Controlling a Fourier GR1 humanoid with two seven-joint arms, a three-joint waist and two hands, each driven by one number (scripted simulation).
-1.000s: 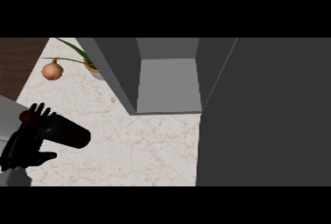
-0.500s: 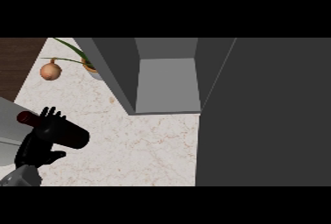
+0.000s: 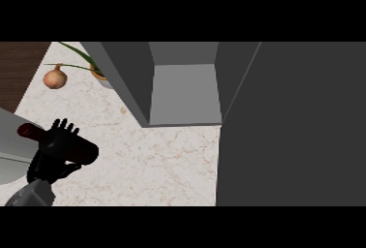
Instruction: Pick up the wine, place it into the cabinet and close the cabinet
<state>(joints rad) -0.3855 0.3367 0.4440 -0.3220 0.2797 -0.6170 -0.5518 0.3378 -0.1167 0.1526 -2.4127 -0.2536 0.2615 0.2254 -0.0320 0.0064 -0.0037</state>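
dark red wine (image 3: pixel 68 144), grey cabinet (image 3: pixel 182 92), speckled counter (image 3: pixel 157 160)

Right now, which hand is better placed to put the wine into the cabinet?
Left. The left hand is already at the wine bottle, with the open cabinet ahead; no right hand shows.

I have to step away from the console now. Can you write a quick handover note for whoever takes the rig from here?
Left hand: open at the wine bottle, which stands upright at the counter's left side.
Right hand: not in view.
Cabinet: open, with nothing visible inside; its door stands open at the right.
Done: left hand is at the wine.
Left: grip the wine, lift it, carry it right and up into the cabinet, release it, shut the door.
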